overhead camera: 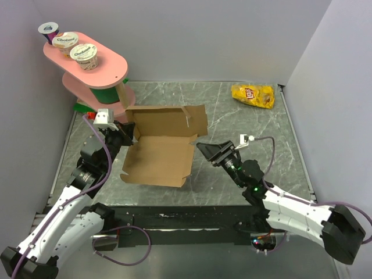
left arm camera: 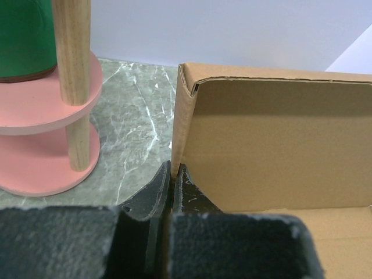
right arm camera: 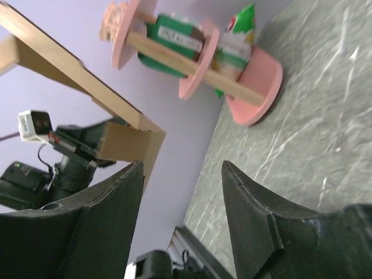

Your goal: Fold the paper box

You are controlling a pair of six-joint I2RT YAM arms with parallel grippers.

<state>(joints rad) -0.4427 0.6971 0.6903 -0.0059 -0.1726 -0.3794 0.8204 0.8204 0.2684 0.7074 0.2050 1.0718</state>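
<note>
The paper box [overhead camera: 160,148] is plain brown cardboard held open in the air above the table, its back panel [overhead camera: 168,121] raised. My left gripper [overhead camera: 129,135] is at the box's left side, shut on the upright left wall [left arm camera: 181,125]. In the left wrist view its fingertips [left arm camera: 173,170] pinch that wall's edge, with the box's inside [left arm camera: 279,145] to the right. My right gripper [overhead camera: 201,147] stands open just beside the box's right edge, nothing between its fingers [right arm camera: 183,168]. In the right wrist view a part of the box [right arm camera: 125,142] shows past the left finger.
A pink three-tier stand [overhead camera: 110,67] with yogurt cups [overhead camera: 84,53] on top stands at the back left, close to the box; its wooden post [left arm camera: 72,75] is just left of my left gripper. A yellow chip bag [overhead camera: 253,95] lies at the back right.
</note>
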